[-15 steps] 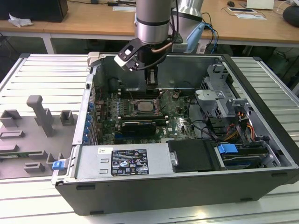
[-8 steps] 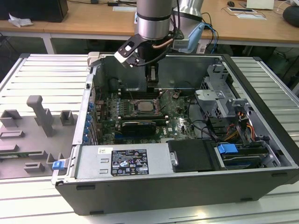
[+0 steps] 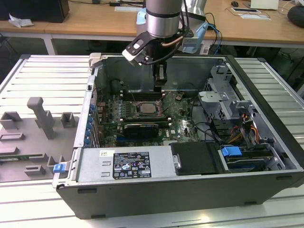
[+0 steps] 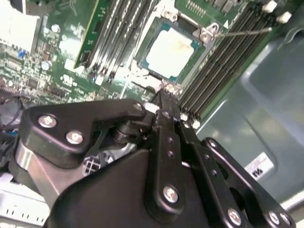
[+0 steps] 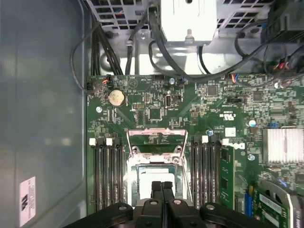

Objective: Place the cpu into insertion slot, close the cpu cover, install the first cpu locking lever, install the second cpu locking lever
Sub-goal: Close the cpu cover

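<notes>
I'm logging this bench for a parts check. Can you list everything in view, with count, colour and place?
computer case: one, black, open on the slatted table
cpu: one, pale silver, lying in the insertion slot
cpu cover: one, silvery, swung up off the cpu
memory slots: two banks, black, either side of the slot
coin cell: one, silver, on the green board
fixture blocks: several, grey, on the table at the exterior view's left
arm: one, silver, above the case
hand: one, black, shut, close above the slot
</notes>
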Available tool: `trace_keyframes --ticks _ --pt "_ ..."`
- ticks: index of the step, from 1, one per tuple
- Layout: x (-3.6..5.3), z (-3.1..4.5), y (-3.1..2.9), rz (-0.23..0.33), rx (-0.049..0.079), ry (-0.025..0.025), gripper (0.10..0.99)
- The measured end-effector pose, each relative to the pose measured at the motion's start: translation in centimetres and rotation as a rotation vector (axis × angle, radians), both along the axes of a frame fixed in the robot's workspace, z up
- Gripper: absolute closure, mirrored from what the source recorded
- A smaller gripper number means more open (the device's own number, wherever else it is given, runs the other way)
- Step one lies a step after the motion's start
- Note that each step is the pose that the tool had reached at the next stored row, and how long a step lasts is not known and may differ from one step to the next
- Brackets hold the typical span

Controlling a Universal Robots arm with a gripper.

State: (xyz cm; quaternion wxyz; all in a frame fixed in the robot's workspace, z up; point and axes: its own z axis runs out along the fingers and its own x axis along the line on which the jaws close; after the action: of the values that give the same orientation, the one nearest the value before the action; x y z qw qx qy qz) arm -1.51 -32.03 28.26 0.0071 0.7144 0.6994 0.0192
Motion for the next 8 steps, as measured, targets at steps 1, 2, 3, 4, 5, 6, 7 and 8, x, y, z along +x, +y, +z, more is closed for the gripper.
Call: trace_keyframes --ticks 1,2,3,4,5,6,7,8 --pt "0.15 0.02 0.00 0.000 0.000 -0.0001 0.980" --pt "0.37 0.02 0.00 0.000 0.000 -0.0001 0.980" --pt "0.95 0.00 0.00 0.001 0.000 -0.0001 0.980" --pt "1.44 -0.06 0.00 0.004 -0.001 -0.0001 0.980" --pt "1.76 -0.25 0.00 0.012 -0.001 0.0000 0.980" --pt "1.80 -0.42 -0.03 0.016 -0.001 -0.0001 0.980" --pt "1.81 -0.50 -0.05 0.016 -0.001 -0.0001 0.980" --pt "1.83 -0.58 -0.06 0.017 -0.001 0.0000 0.980"
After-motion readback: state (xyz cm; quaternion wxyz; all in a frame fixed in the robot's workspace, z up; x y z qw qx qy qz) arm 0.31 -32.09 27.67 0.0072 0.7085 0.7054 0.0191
